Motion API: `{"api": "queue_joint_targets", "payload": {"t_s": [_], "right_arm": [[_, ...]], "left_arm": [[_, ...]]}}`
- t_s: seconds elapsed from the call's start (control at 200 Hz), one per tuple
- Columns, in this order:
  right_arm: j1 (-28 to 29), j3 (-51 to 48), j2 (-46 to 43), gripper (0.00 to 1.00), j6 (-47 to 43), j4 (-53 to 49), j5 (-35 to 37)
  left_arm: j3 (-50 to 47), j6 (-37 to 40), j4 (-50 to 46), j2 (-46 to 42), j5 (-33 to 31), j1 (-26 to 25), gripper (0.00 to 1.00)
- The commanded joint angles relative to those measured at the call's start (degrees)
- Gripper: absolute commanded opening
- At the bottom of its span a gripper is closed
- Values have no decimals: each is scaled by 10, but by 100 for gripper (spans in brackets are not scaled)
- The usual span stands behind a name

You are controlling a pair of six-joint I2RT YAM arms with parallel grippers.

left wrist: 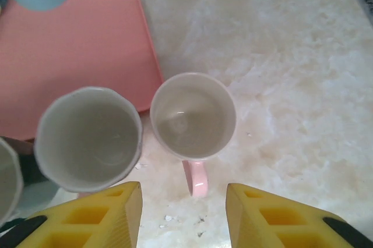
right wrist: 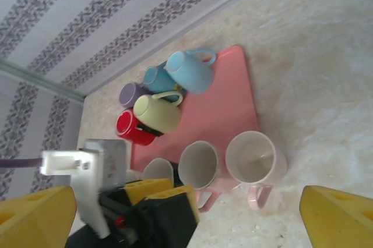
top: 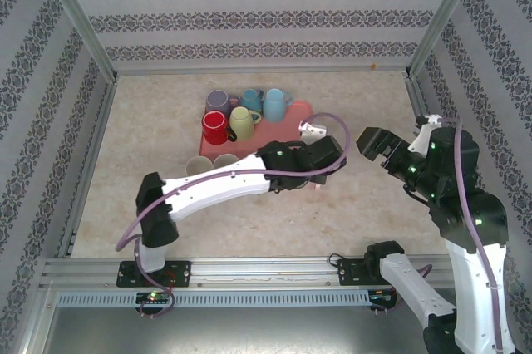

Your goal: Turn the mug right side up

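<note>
The table (left wrist: 291, 56) fills the right of the left wrist view, and the pink tray (left wrist: 76, 44) takes its upper left. At the bottom edge the left gripper (left wrist: 183, 201) has its yellow fingers parted and clasps nothing; in the top view the right gripper (top: 364, 145), right of centre, is spread wide and empty. The mug (left wrist: 193, 117) stands mouth-up at centre frame on the table, just beside the tray's corner and a white cup (left wrist: 87, 137), with its pink handle (left wrist: 197, 178) pointing down toward the gap between the fingers, touching neither.
</note>
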Motion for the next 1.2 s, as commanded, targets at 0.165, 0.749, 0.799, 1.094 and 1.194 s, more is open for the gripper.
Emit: {"api": "queue_joint_targets", "payload": {"t_s": [0.165,0.749,0.799,1.094,1.194], "right_arm": [[52,-13,68,98,-46,54,-43],[194,236,541,98,-334,131,108],[186,319,618,98,-357,82,129],[135,680,929,98,-335,59,4],[135,786,1021,98,-311,57,-13]], "left_arm": [[-119,74,-59,-168,90,82,46],[-197,114,-170,-396,236,341,46],[-195,121,-173,-400,255,345,46],[-186,156,-188,-400,304,361,46],[-189,164,-195,-394,305,362,46]]}}
